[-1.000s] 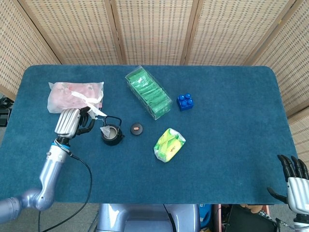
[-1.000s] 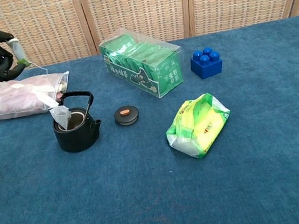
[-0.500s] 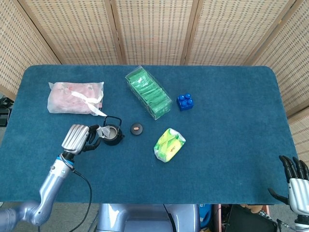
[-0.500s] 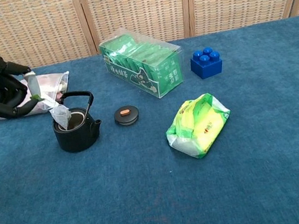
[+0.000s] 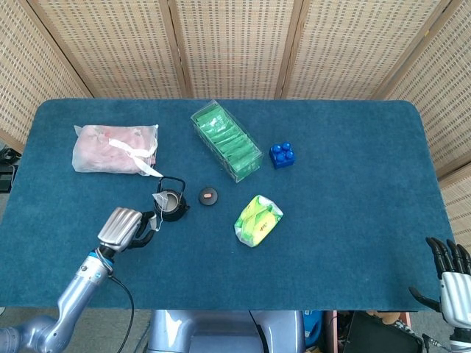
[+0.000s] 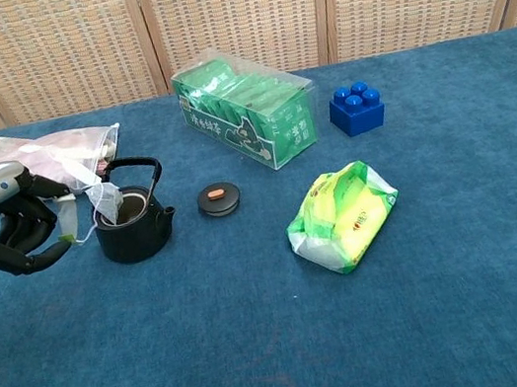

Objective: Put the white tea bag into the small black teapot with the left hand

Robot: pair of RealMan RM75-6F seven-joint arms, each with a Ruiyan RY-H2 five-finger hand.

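White tea bag [image 6: 107, 202] is sitting at the mouth of the small black teapot [image 6: 130, 232], leaning on the rim at the pot's left edge; whether it is fully down inside cannot be told. The string is running from the bag to the tag [image 6: 67, 223], which the left hand [image 6: 7, 233] is pinching low beside the pot, its fingers curled in around it.

Handling judgement: bag is very light, soft and limp, paper skin likely to tear if snagged on the rim or the handle. The pouch offers no stiff grip point; the tag or string is the sensible hold, letting the bag hang and swing. Any sideways tug on the string could drag the bag back over the rim, so slack is needed before letting go. Pot looks heavy and stable by comparison.

Teapot lid [image 6: 218, 198] is lying on the counter [image 6: 267, 352] just right of the pot. Right hand [image 5: 450, 276] is resting off the counter's near corner, fingers apart, holding nothing.
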